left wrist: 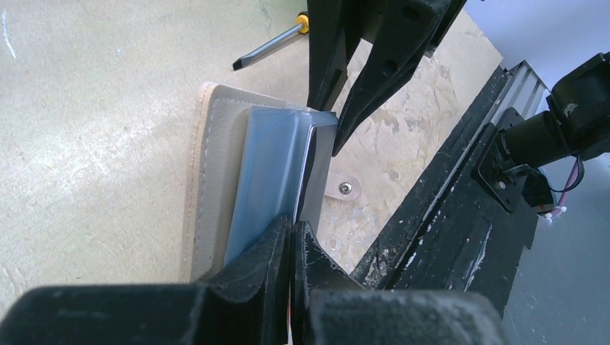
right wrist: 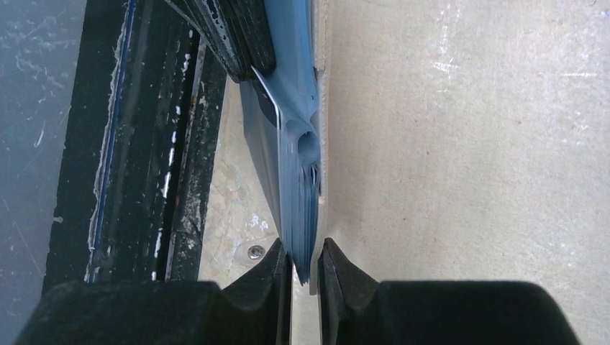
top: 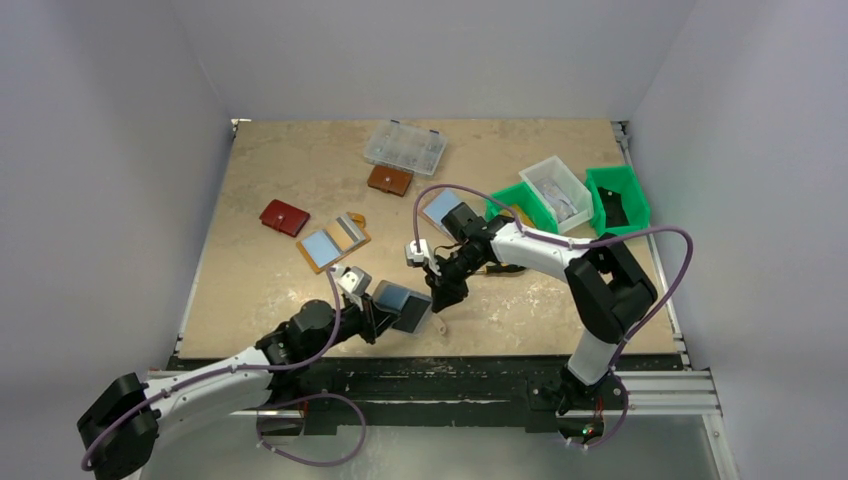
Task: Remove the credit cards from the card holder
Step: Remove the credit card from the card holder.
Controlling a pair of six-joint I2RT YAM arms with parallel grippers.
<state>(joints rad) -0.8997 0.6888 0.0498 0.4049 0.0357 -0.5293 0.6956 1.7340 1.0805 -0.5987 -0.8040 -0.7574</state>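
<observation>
The card holder (top: 402, 303) is beige outside with pale blue and grey leaves inside, and it is held open on edge just above the table near its front edge. My left gripper (top: 372, 308) is shut on the blue leaves at one end, seen close in the left wrist view (left wrist: 293, 233). My right gripper (top: 445, 295) comes down on the opposite end. In the right wrist view (right wrist: 306, 262) its fingers press the blue leaves and the beige cover (right wrist: 321, 144) together. A thin dark edge (left wrist: 307, 169) shows between the leaves. I cannot tell whether it is a card.
A second open tan holder (top: 333, 240) and a blue-faced one (top: 443, 208) lie mid-table. Further back are a red wallet (top: 284, 217), a brown wallet (top: 389, 180), a clear organiser box (top: 404, 147), green bins (top: 617, 197) and a white bin (top: 556, 190). A screwdriver (left wrist: 270, 47) lies close by.
</observation>
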